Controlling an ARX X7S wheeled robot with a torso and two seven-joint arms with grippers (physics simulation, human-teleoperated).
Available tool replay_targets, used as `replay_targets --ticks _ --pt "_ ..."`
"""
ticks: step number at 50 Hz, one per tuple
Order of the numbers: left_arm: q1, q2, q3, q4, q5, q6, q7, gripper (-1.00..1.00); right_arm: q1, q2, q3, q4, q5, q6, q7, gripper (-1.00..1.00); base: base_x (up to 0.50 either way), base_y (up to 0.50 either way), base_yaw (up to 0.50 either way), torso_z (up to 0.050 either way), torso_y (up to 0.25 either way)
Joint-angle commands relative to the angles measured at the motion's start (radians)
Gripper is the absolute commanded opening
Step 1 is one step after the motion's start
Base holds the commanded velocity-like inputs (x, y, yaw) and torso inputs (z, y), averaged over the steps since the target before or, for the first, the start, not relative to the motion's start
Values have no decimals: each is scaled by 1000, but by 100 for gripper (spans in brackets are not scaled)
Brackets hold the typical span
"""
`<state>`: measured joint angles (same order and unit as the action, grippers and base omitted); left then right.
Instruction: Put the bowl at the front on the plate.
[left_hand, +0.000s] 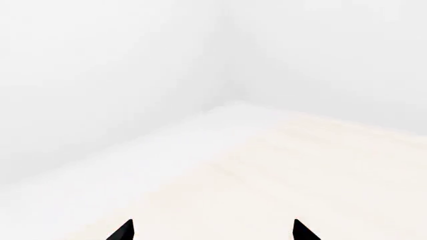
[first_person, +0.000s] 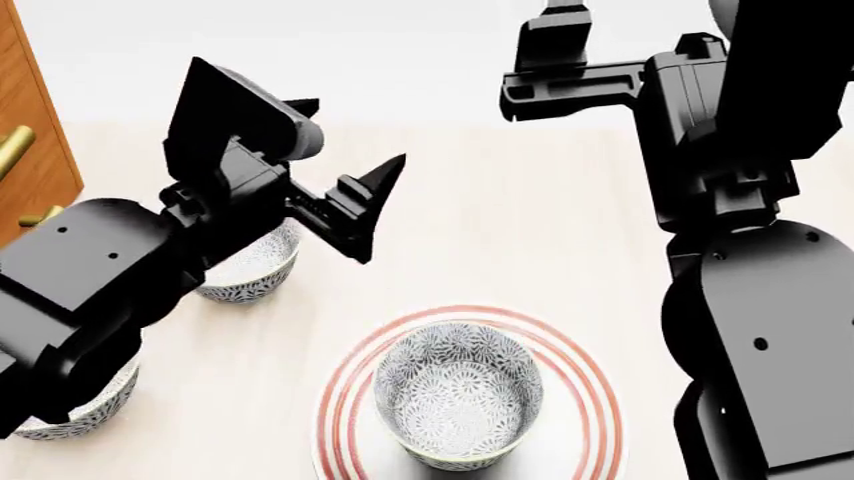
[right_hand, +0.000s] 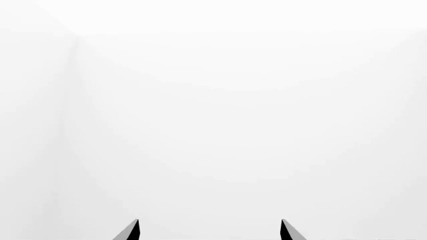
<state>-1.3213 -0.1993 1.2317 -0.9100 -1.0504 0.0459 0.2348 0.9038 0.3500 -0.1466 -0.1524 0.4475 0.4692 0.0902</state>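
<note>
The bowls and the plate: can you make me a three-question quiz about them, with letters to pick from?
1. Where does the bowl in the middle stand?
A. on the plate
B. on the bare table
C. in a robot hand

2. How many patterned bowls show in the head view?
A. one
B. two
C. three

3. How is the left hand right now?
A. shut on a bowl
C. shut on the plate
B. open and holding nothing

Answers:
1. A, the red rings of the plate go all round the bowl.
2. C, one on the plate, one behind the left arm, one at the near left edge.
3. B, the left wrist view shows two fingertips wide apart with only table between them.
</note>
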Motion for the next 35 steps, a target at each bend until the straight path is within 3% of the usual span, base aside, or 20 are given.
replay_targets --ticks 1,16,35 --pt "45 -144 -29 275 -13 1 -238 100 -29 3 10 0 9 -28 -8 100 0 0 0 0 0" --pt "87 -300 -23 650 21 21 -403 100 -56 16 -3 -6 11 -54 -34 100 0 0 0 0 0" --pt "113 -421 -28 951 72 23 -589 100 -72 27 -10 -18 31 -55 -55 100 0 0 0 0 0"
